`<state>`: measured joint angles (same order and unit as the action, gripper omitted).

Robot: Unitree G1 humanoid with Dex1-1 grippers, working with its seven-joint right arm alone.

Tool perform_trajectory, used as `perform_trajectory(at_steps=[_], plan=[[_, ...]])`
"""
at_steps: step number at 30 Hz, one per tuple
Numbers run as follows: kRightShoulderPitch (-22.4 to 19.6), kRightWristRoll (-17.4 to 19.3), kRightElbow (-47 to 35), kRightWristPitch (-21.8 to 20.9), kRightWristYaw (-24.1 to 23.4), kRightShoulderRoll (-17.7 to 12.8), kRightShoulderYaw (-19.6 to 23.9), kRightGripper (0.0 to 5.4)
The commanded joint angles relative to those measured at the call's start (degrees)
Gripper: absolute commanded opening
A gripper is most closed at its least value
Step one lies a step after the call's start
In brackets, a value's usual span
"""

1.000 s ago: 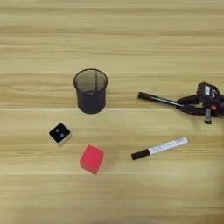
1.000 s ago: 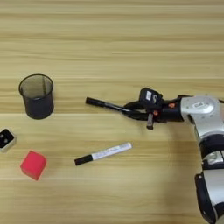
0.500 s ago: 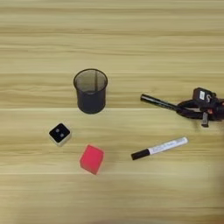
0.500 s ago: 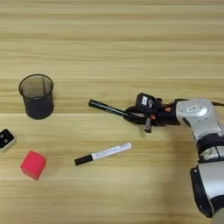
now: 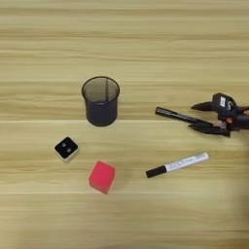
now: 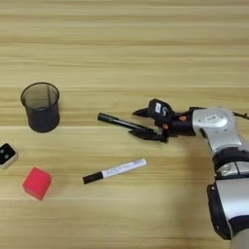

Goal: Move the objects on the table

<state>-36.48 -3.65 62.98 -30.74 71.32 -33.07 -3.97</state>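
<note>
Near the tabletop's right edge, my gripper [image 6: 142, 123], jaws apart, is straddling the black marker [image 6: 119, 121], pointing left.

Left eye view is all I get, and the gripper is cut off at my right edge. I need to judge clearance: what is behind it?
Observer: The right eye view shows the whole gripper, mounted on a silver forearm that runs off to the right of it.
Operator: And where does that arm come in from?
Observer: From the bottom right corner. The arm's lower segment rises along the right edge, then bends left toward the black marker.
</note>
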Motion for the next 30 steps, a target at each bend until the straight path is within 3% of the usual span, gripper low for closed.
perform_trajectory(at_steps=[1, 8, 20, 30], plan=[[-4.0, 3.0, -5.1, 0.7, 0.1, -1.9, 1.9, 3.36], [-4.1, 5.0, -8.6, 1.6, 1.7, -2.0, 2.8, 4.1], [-1.9, 13.0, -23.9, 8.9, 5.5, -0.8, 5.1, 5.34], [0.2, 17.9, -36.6, 15.2, 4.1, 0.3, 6.4, 5.34]])
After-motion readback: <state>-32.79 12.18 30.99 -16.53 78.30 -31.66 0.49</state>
